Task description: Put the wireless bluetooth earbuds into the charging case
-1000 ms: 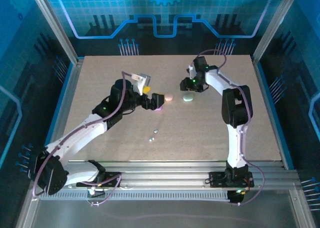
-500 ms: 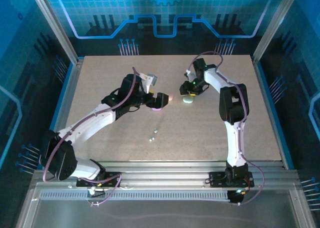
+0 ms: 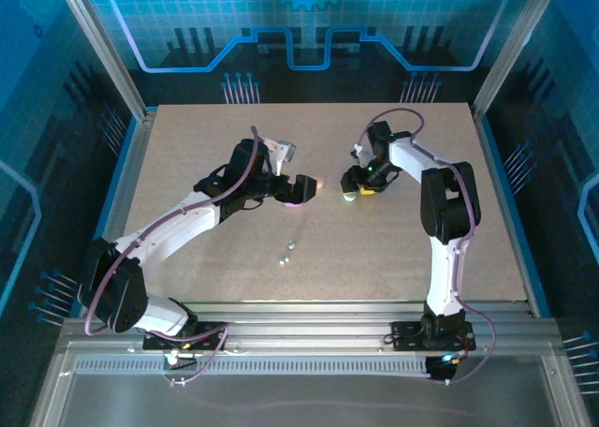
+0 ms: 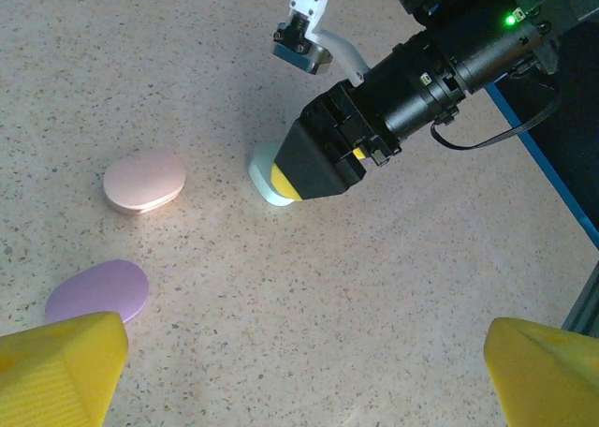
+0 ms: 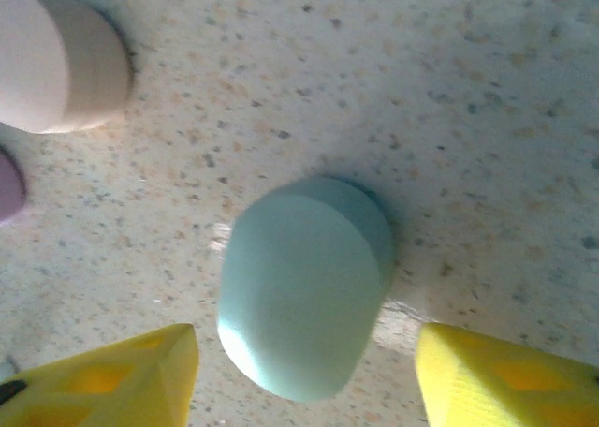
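Note:
A mint charging case (image 5: 304, 301) lies flat on the table between the yellow fingers (image 5: 103, 375) of my right gripper (image 5: 304, 380), which is open with a gap on each side of the case. In the left wrist view that right gripper (image 4: 323, 160) covers part of the mint case (image 4: 267, 185). A pink case (image 4: 144, 180) and a purple case (image 4: 97, 292) lie to its left. My left gripper (image 4: 304, 380) hovers wide open above bare table. Tiny earbuds (image 3: 292, 244) lie loose nearer the arm bases, with more of them (image 3: 283, 257) just beside.
The speckled table (image 3: 421, 258) has free room on the right and at the front. Metal frame posts (image 3: 131, 99) and blue walls ring it. The pink case (image 5: 56, 57) lies close to the left of the mint one.
My right gripper has come toward the near side and down over the mint case, and its jaws have widened. The left wrist turned and shifted slightly earlier, then held still.

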